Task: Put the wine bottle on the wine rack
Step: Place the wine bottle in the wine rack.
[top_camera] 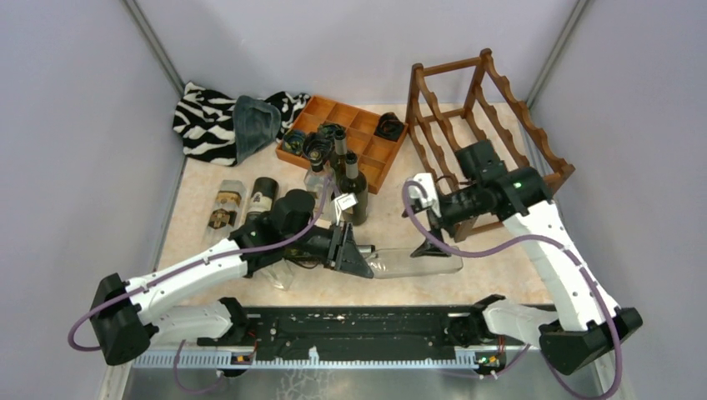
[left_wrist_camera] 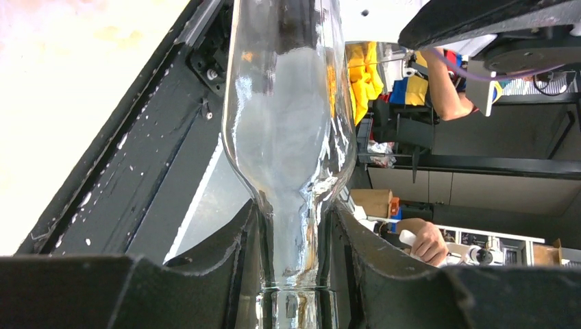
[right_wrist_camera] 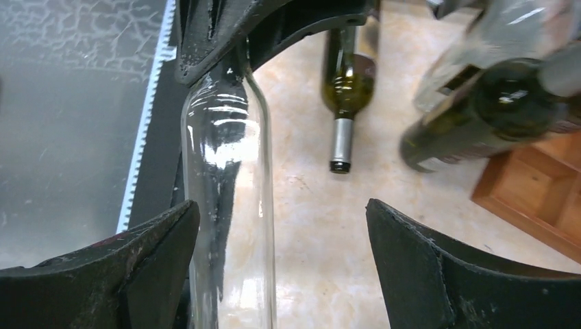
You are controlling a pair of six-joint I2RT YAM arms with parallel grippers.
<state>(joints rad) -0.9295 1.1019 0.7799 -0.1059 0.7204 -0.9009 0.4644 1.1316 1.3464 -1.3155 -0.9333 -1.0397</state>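
Note:
A clear glass wine bottle (top_camera: 417, 263) is held roughly level, high over the table's front middle. My left gripper (top_camera: 357, 257) is shut on its neck. In the left wrist view the neck (left_wrist_camera: 294, 240) sits between the fingers of the left gripper (left_wrist_camera: 296, 264). My right gripper (top_camera: 428, 243) is open above the bottle's body. In the right wrist view the bottle (right_wrist_camera: 229, 205) lies beside the left finger (right_wrist_camera: 140, 267), with a wide gap to the other, beyond the right gripper's fingertips. The reddish-brown wine rack (top_camera: 492, 125) stands at the back right, behind the right arm.
An orange-brown compartment tray (top_camera: 367, 137) holding dark items sits at the back middle. Two dark bottles (top_camera: 354, 187) stand in front of it. Two bottles (top_camera: 242, 204) lie at the left. A zebra cloth (top_camera: 208, 121) is at the back left. A green bottle (right_wrist_camera: 349, 75) lies ahead of the right gripper.

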